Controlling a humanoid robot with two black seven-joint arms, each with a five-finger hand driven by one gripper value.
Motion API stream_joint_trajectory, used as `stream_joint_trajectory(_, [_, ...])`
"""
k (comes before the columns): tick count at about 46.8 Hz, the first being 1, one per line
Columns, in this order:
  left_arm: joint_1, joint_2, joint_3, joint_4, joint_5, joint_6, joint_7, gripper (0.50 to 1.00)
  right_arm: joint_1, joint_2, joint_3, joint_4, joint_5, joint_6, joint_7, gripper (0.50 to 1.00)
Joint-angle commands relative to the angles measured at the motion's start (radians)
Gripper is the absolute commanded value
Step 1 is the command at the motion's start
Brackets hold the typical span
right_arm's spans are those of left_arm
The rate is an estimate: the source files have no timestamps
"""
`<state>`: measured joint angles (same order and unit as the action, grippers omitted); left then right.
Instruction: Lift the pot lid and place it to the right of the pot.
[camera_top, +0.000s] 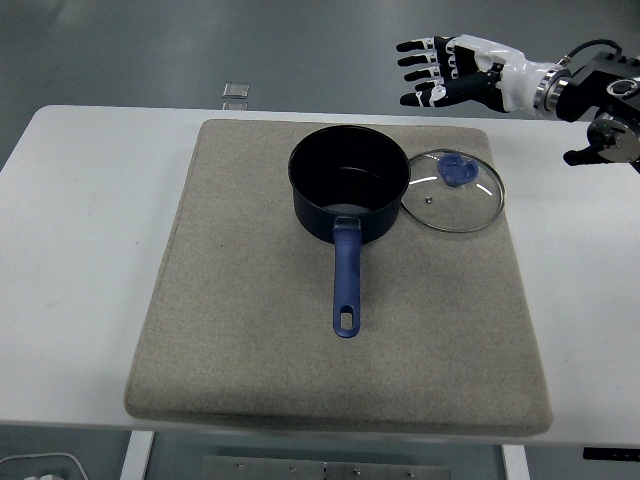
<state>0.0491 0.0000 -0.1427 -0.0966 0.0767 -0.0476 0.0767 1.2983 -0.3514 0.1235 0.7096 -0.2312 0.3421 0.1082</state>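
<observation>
The right hand (455, 72) has a white shell across its back and five fingers (418, 62) banded in black and white, with black tips. Behind the hand sits a silver metal ring at the wrist (543, 92), and beyond that a blocky black forearm housing (610, 100). A black cable (590, 50) loops over the housing's top.

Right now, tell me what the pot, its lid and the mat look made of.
Pot: dark coated metal, probably; slight sheen, blue handle looks plastic.
Lid: clear glass with a metal rim; mat shows through; blue knob likely plastic.
Mat: grey-beige felt-like fabric, matte, fuzzy.
</observation>
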Motion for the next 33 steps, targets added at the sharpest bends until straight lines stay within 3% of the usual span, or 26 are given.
stream_joint_trajectory(1, [0.000, 0.000, 0.000, 0.000, 0.000, 0.000, 0.000, 1.000, -0.010, 0.002, 0.001, -0.002, 0.105, 0.005, -0.002, 0.895])
stream_joint_trajectory(13, [0.000, 0.000, 0.000, 0.000, 0.000, 0.000, 0.000, 1.000, -0.037, 0.014, 0.005, -0.055, 0.544, 0.009, -0.004, 0.895])
stream_joint_trajectory(33, [0.000, 0.000, 0.000, 0.000, 0.000, 0.000, 0.000, 1.000, -0.099, 0.043, 0.048, -0.075, 0.704, 0.005, -0.004, 0.897])
